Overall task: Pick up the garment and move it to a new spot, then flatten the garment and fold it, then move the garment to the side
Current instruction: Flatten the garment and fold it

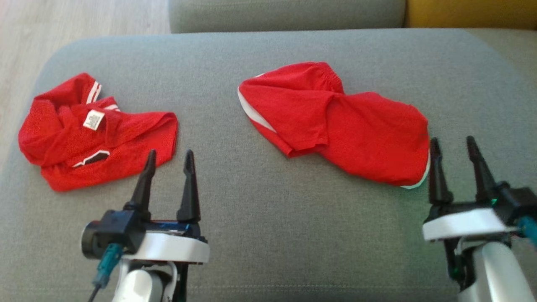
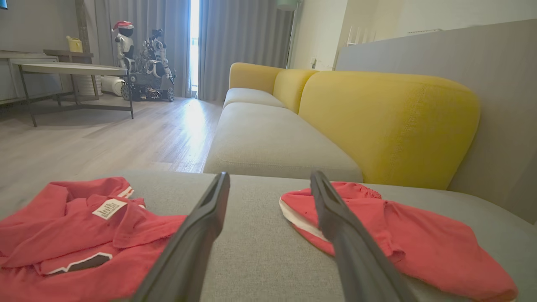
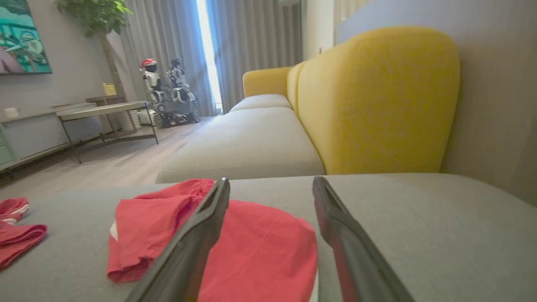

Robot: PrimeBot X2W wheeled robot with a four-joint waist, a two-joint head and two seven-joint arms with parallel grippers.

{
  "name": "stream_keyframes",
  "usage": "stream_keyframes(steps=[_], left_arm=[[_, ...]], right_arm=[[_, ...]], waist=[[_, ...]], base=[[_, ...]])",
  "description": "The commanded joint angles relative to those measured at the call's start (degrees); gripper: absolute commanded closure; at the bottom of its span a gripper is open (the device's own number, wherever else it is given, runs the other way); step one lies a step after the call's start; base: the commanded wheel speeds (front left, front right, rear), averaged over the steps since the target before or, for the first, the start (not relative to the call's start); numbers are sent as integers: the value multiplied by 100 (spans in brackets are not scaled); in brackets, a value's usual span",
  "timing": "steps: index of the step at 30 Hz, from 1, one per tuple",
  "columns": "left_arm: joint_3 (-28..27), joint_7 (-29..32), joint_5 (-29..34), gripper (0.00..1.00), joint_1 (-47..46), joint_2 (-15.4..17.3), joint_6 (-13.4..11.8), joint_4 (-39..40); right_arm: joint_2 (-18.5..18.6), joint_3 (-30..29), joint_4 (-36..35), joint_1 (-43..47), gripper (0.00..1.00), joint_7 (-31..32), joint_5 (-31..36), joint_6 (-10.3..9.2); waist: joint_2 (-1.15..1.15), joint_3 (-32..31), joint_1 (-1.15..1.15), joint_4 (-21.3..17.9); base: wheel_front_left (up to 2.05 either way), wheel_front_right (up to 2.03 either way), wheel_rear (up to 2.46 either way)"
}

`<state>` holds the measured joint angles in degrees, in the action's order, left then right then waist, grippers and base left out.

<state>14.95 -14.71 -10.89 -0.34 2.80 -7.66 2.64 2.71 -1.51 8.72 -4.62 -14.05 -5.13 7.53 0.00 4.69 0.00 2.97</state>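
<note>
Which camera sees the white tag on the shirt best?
The left wrist view: the tag is nearest there, its print lines visible. The head view shows it smaller, from above. The right wrist view catches a bit of the shirt.

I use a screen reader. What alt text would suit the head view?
Two crumpled red garments lie apart on a grey cushion: a shirt at left, shorts at right. Both grippers are open and empty, the left gripper near the shirt, the right gripper at the shorts' edge.

On L red garment (image 2: 63,235), tag (image 2: 108,208) print illegible; lower part beyond L wrist view's btm edge.
</note>
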Motion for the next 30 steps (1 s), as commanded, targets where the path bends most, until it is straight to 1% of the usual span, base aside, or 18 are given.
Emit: stream_keyframes(steps=[1,2,5,10,11,16,17,25,30], left_arm=[[-89,-29,14,0,-364,9,-44,141],[-89,-29,14,0,-364,9,-44,141],[-18,-29,17,0,-460,9,-47,122],[60,-29,11,0,-603,9,-60,97],[95,-29,7,0,-657,8,-64,78],[168,-29,-7,0,-767,8,-92,58],[190,-29,-16,0,-793,8,-103,60],[240,-29,-38,0,-883,8,-151,60],[266,-29,-44,0,-923,8,-178,78]], right_arm=[[17,-66,131,-524,0,130,-178,-4],[17,-66,131,-524,0,130,-178,-4],[17,-333,618,-871,0,340,-269,-4],[17,-755,1423,-1509,0,677,-234,-4],[17,-931,1731,-1749,0,773,-274,-4],[17,-1423,2400,-2249,0,900,-300,-4],[18,-1548,2621,-2404,0,947,-267,-4],[45,-1625,3279,-2813,0,1160,-463,-4],[110,-1505,3583,-2941,0,1274,-671,-4]], waist=[[0,137,0,60],[0,137,0,60],[0,293,0,143],[0,566,0,276],[0,654,0,329],[0,809,0,431],[0,842,0,458],[0,931,0,513],[0,982,0,526]], base=[[0,0,0],[0,0,0],[0,0,0],[0,0,0],[0,0,0],[0,0,0],[0,0,0],[0,0,0],[0,0,0]])
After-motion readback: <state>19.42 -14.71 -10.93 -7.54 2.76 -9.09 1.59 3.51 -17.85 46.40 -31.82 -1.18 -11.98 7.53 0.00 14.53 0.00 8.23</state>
